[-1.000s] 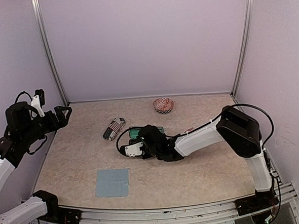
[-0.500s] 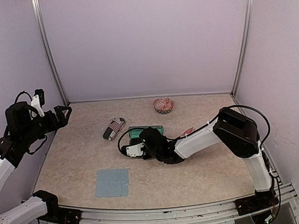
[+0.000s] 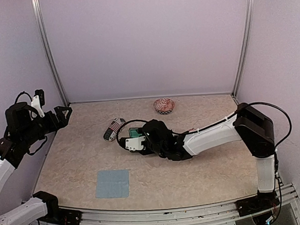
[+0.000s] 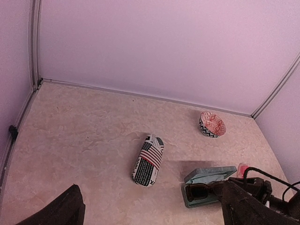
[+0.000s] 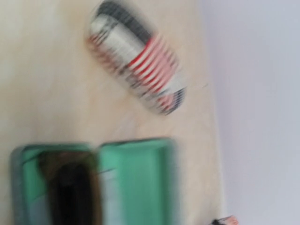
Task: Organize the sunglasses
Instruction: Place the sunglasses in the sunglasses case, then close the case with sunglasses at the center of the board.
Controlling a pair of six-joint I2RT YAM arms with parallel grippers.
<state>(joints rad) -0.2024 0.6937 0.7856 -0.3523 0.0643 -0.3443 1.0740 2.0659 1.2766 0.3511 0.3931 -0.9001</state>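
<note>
The dark reddish-brown sunglasses (image 4: 199,191) lie inside the open teal case (image 4: 209,174), also blurred in the right wrist view as dark sunglasses (image 5: 70,192) in the case (image 5: 136,183). My right gripper (image 3: 133,142) hovers over the case's left end. Its fingers show in the left wrist view. A slim pink-red pair (image 4: 243,168) lies just right of the case, mostly hidden behind the right arm. My left gripper (image 4: 152,201) is raised at the table's left side, open and holding nothing.
A flag-patterned case (image 3: 114,129) lies left of the teal case. A red patterned bowl (image 3: 164,106) sits near the back wall. A blue cloth (image 3: 112,183) lies flat at the front left. Walls close in the table on three sides.
The right gripper has risen over the teal case, and the right arm's elbow has swung to the right. The left arm has not moved.
</note>
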